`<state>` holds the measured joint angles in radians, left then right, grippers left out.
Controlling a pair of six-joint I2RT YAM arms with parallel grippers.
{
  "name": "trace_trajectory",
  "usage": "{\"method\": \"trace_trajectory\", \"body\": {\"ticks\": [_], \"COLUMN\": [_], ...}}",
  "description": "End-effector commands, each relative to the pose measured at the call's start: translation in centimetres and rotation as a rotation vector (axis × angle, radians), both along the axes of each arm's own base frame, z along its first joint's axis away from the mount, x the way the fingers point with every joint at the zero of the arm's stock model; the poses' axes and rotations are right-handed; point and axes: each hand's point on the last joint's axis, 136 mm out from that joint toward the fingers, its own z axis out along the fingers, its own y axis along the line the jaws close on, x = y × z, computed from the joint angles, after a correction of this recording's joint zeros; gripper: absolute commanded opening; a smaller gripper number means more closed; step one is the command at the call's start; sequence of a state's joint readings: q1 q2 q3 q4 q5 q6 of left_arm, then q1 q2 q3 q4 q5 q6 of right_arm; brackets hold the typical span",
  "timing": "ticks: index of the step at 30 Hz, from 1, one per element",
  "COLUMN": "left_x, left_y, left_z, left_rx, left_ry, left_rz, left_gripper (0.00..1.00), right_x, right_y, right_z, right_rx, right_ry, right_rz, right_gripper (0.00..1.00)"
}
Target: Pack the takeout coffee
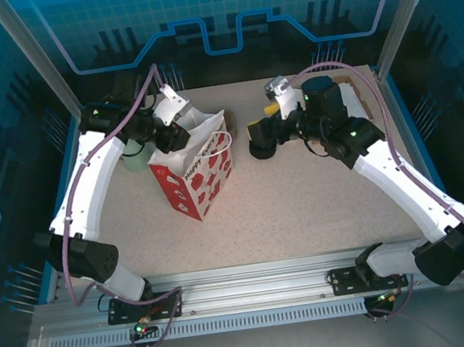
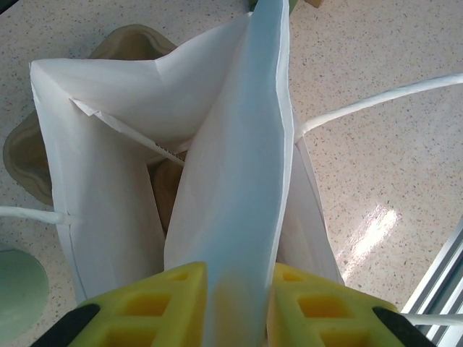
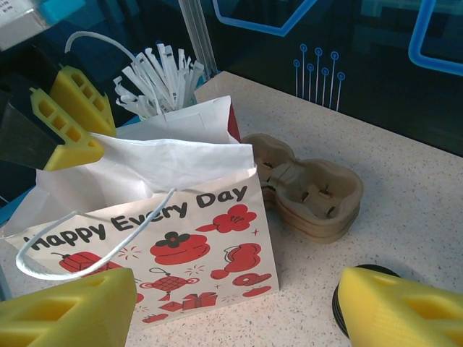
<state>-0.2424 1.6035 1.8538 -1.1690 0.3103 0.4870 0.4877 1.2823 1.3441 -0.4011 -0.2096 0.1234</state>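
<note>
white bag (image 3: pixel 189 217), red prints

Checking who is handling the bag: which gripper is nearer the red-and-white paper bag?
Left. The left gripper straddles the paper bag at its top edge; the right gripper hovers apart from it, to its right by the black lids.

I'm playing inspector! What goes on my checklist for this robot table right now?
surface: speckled beige tabletop, no spills seen.
job's things: paper bag upright, mouth open; something brown inside, too hidden to name.
clutter: pulp cup carriers beside the bag; black lid stack; pale green cup; bundle of white sticks.
grippers: left claw straddles the bag's rim, grip unclear; right claw open, empty.
cables: purple cables run along both arms.
surroundings: blue panelled walls, metal rail at the near edge.
</note>
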Motion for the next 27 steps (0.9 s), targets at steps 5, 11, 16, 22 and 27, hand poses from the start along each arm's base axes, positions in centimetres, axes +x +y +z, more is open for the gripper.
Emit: {"method": "trace_trajectory", "body": {"ticks": [5,11,16,22,27], "left_x": [-0.3,-0.3,-0.5,-0.4,0.2], "left_y": [-0.7,-3.1,-3.3,-2.2,-0.8], "left_z": [-1.8,0.9,3.7,4.6,1.8], "left_rx": [-0.015,-0.202,-0.329,-0.343,-0.254], "left_ry": [0.133,0.168,0.102,0.075,0.116], "left_rz": [0.026,0.114,0.213,0.316,0.403], "left_gripper": [0.11,0.00,0.00,0.00,0.00], "right_x": [0.1,0.2,0.3,0.3,0.3], "right_y": [-0.5,-0.5,-0.5,-0.3,-0.5], "right_z": [-0.6,-1.0,-1.1,-1.3,-1.5], "right_rx": [0.008,0.007,0.005,0.009,0.006], "right_ry": [0.024,0.034,0.037,0.042,0.046], "right_rz": [-0.017,-0.019,-0.018,-0.011,-0.014], "right_gripper": [0.76,0.75,0.75,0.75,0.75]}}
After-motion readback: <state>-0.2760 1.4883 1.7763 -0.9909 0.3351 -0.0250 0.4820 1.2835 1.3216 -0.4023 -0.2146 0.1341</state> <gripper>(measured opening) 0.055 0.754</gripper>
